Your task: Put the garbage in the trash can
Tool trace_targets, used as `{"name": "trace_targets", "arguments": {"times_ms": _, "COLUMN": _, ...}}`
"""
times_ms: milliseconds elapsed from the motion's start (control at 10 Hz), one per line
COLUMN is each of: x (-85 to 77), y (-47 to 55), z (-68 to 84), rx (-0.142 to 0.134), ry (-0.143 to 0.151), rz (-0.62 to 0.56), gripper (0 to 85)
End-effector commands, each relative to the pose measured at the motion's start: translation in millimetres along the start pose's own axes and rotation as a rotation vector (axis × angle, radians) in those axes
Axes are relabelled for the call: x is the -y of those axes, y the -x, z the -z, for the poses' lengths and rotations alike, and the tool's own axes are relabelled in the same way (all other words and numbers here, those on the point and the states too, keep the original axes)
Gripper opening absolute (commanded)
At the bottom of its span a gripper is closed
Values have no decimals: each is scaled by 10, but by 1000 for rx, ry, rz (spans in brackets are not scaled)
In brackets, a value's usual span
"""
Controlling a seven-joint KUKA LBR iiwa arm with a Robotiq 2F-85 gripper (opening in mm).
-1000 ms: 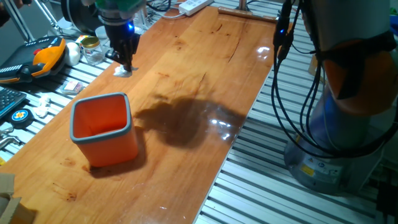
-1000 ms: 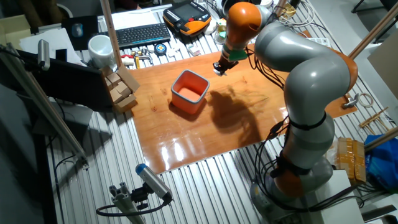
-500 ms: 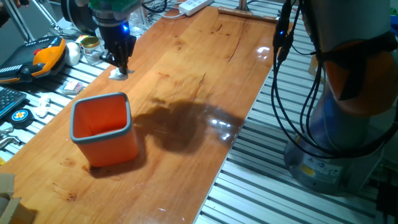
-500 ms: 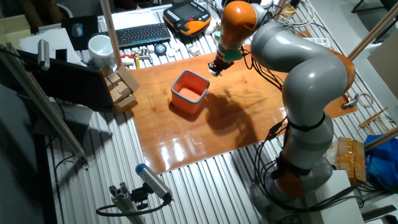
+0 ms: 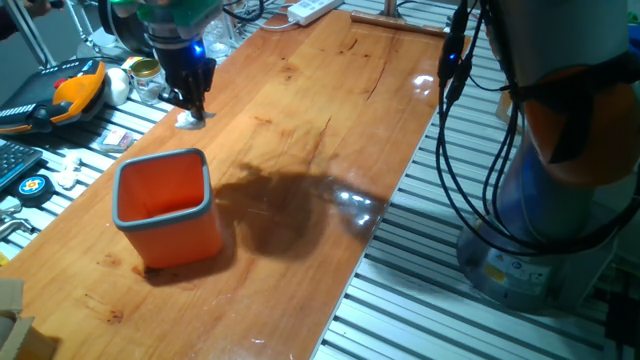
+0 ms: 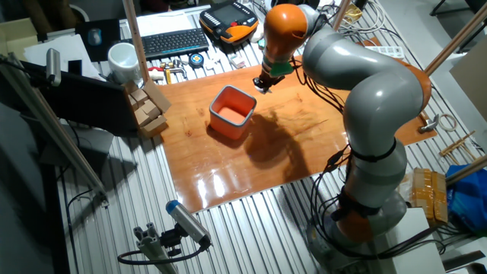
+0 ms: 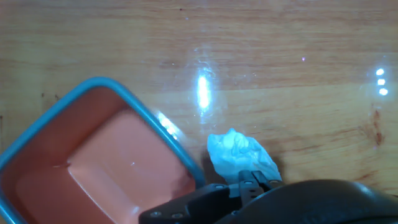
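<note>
The garbage (image 5: 188, 120) is a small crumpled white wad, pinched between the fingertips of my gripper (image 5: 190, 108) at the table's far left edge. The hand view shows the wad (image 7: 239, 154) at the tips of my gripper (image 7: 254, 180), well above the wood and right beside a corner of the trash can (image 7: 144, 110). The trash can (image 5: 165, 215) is an orange bin with a grey rim, open and upright, nearer the camera than the gripper. In the other fixed view my gripper (image 6: 259, 84) hangs just behind the bin (image 6: 230, 122).
An orange-and-black tool (image 5: 75, 88), a white egg-shaped ball (image 5: 118, 85) and a glass jar (image 5: 147, 78) lie off the table's left edge. A keyboard (image 6: 171, 42), a white mug (image 6: 122, 57) and wooden blocks (image 6: 148, 106) stand beyond it. Black cables (image 5: 450, 70) hang at the right edge.
My gripper has moved a little to the left with the wad in its fingers, closer to the bin.
</note>
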State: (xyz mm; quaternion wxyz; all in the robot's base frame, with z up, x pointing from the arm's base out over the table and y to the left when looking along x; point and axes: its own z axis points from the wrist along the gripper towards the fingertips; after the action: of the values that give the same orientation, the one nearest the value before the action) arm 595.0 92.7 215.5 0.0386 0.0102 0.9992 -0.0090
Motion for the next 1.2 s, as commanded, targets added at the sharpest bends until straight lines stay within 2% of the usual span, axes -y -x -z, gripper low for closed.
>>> {"name": "trace_targets", "arguments": {"times_ms": 0, "x": -1, "y": 0, "z": 0, "rx": -3, "ry": 13, "rz": 2, "gripper": 0}}
{"name": "trace_targets", "arguments": {"times_ms": 100, "x": -1, "y": 0, "z": 0, "rx": -22, "ry": 31, "rz": -3, "gripper": 0}}
{"name": "trace_targets", "arguments": {"times_ms": 200, "x": -1, "y": 0, "z": 0, "rx": -27, "ry": 26, "rz": -6, "gripper": 0}}
{"name": "trace_targets", "arguments": {"times_ms": 300, "x": -1, "y": 0, "z": 0, "rx": -33, "ry": 34, "rz": -5, "gripper": 0}}
{"name": "trace_targets", "arguments": {"times_ms": 400, "x": -1, "y": 0, "z": 0, "rx": -35, "ry": 41, "rz": -5, "gripper": 0}}
{"name": "trace_targets", "arguments": {"times_ms": 500, "x": -32, "y": 9, "z": 10, "rx": -24, "ry": 45, "rz": -1, "gripper": 0}}
{"name": "trace_targets", "arguments": {"times_ms": 800, "x": -373, "y": 104, "z": 210, "rx": -33, "ry": 35, "rz": -16, "gripper": 0}}
{"name": "trace_targets", "arguments": {"times_ms": 1100, "x": -641, "y": 36, "z": 218, "rx": -18, "ry": 28, "rz": -37, "gripper": 0}}
